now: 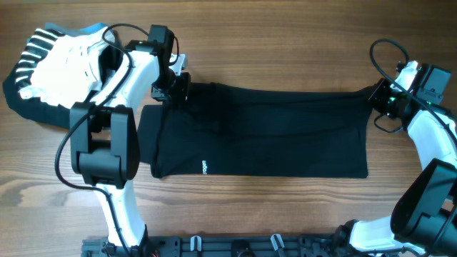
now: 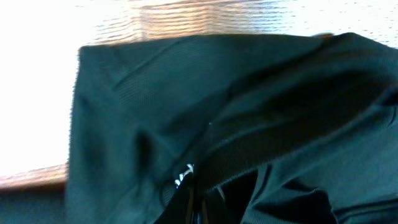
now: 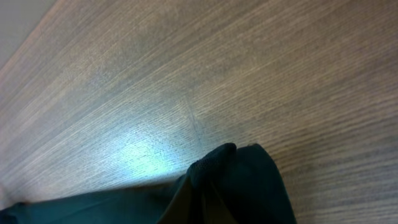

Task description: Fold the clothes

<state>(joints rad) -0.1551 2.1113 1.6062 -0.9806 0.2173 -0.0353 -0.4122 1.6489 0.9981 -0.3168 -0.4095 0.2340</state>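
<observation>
The black T-shirt [image 1: 264, 132] lies folded into a long band across the middle of the wooden table, with a small white label mark [image 1: 203, 168] near its front left edge. My left gripper [image 1: 175, 89] is shut on the shirt's far left corner. My right gripper [image 1: 377, 94] is shut on the far right corner. In the left wrist view the black fabric [image 2: 236, 124] fills most of the frame and the fingertips show at the bottom [image 2: 198, 208]. In the right wrist view a pinched black fold [image 3: 217, 165] bunches over the fingers [image 3: 205, 199].
A white garment [image 1: 68, 64] lies on a black-and-white striped garment [image 1: 28, 57] at the far left corner of the table. The left arm's body [image 1: 107, 143] stands beside the shirt's left end. Bare wood [image 1: 285, 43] shows beyond the shirt and in front of it.
</observation>
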